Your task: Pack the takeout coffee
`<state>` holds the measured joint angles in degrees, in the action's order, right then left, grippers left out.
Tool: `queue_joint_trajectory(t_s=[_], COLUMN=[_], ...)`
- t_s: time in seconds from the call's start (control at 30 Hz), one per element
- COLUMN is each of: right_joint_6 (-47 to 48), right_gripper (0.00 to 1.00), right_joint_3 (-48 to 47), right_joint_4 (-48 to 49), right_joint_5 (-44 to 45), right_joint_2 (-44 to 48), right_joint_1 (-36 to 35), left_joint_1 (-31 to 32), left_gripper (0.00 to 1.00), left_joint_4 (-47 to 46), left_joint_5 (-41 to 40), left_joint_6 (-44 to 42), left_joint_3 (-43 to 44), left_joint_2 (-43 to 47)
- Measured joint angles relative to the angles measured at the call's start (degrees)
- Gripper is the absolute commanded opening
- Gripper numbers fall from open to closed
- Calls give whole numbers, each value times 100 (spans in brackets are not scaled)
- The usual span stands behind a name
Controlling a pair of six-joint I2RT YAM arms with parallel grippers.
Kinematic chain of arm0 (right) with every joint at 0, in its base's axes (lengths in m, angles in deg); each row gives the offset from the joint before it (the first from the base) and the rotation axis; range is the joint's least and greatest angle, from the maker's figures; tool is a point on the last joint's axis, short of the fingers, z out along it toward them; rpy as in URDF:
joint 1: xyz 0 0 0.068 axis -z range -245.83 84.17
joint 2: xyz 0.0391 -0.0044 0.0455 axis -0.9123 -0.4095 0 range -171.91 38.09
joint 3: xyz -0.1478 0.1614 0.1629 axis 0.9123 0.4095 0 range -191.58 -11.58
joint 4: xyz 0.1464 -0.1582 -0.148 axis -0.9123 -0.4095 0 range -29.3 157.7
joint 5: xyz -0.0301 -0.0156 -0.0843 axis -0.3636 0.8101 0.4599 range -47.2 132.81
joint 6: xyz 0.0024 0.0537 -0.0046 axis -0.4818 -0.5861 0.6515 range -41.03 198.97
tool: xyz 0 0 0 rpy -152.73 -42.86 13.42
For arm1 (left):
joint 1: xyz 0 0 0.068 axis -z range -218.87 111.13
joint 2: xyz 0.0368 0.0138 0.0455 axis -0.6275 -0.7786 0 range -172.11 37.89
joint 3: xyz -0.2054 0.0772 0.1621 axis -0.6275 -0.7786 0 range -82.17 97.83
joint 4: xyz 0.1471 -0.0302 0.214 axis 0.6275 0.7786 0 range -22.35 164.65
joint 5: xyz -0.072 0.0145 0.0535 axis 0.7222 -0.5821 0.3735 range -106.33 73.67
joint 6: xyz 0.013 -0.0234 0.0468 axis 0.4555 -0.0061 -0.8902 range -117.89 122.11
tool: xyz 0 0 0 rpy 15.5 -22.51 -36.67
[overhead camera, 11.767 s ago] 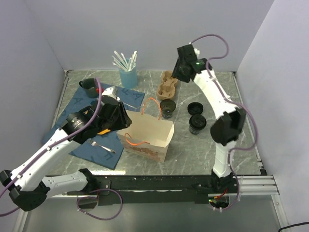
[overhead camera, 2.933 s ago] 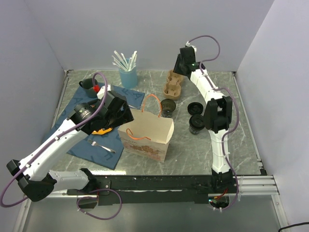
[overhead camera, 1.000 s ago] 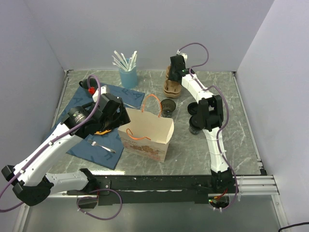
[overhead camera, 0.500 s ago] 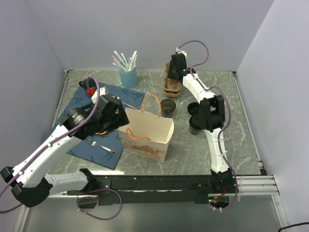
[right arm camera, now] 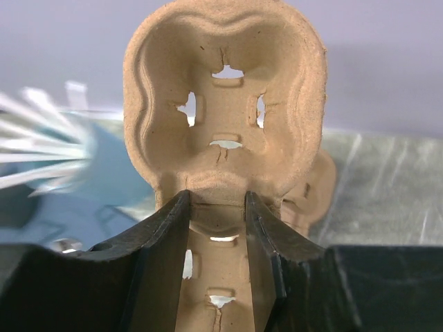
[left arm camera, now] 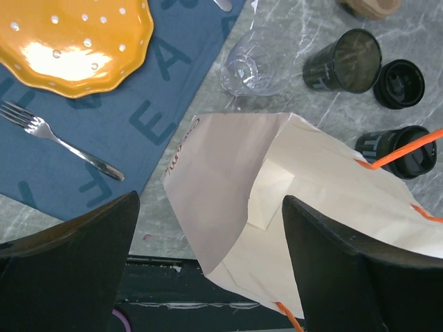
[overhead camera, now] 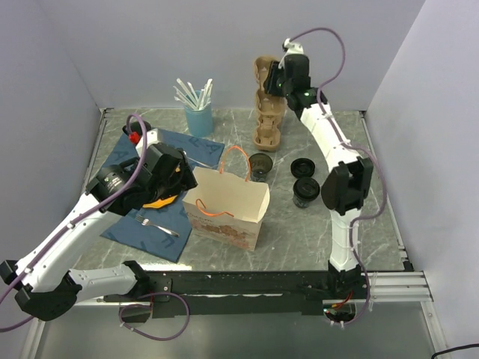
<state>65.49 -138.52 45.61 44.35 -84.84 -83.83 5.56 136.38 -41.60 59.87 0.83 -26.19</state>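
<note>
Two jobs split between the arms. Stood the paper bag (overhead camera: pixel 224 209) open-mouthed in the middle of the table (overhead camera: pixel 374 224), with the left gripper (left arm camera: pixel 211 204) hung over it, jaws spread wide and empty. Held the pulp cup carrier (overhead camera: pixel 268 105) aloft at the rear, long axis near upright, pinched by its middle rib in the right gripper (right arm camera: pixel 217 200). Left the takeout coffee (overhead camera: pixel 306 191), lidded and upright, just right of the bag: rightward past the bag from the left gripper, toward the near edge from the right one. Likely fell to the right arm, somewhat nearer, once freed of the carrier.
</note>
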Motion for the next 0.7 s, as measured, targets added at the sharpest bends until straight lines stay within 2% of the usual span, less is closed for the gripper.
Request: queue_joint_trajectory(t_s=[0.23, 0.4, 0.7], right_joint_6=[142, 136, 136], right_gripper=[32, 32, 32], right_joint_3=[146, 654, 1794], right_joint_4=[-214, -308, -378], right_joint_5=[-688, -1233, -2892], right_joint_2=[1215, 2173, 3539], right_joint_1=[-28, -140, -822], left_joint_1=[-243, -413, -837], left_gripper=[90, 90, 89], left_joint_4=[103, 74, -243], left_joint_5=[0, 181, 822], left_joint_6=[-170, -380, -739], left_joint_3=[317, 310, -90], left_joint_2=[-105, -81, 238])
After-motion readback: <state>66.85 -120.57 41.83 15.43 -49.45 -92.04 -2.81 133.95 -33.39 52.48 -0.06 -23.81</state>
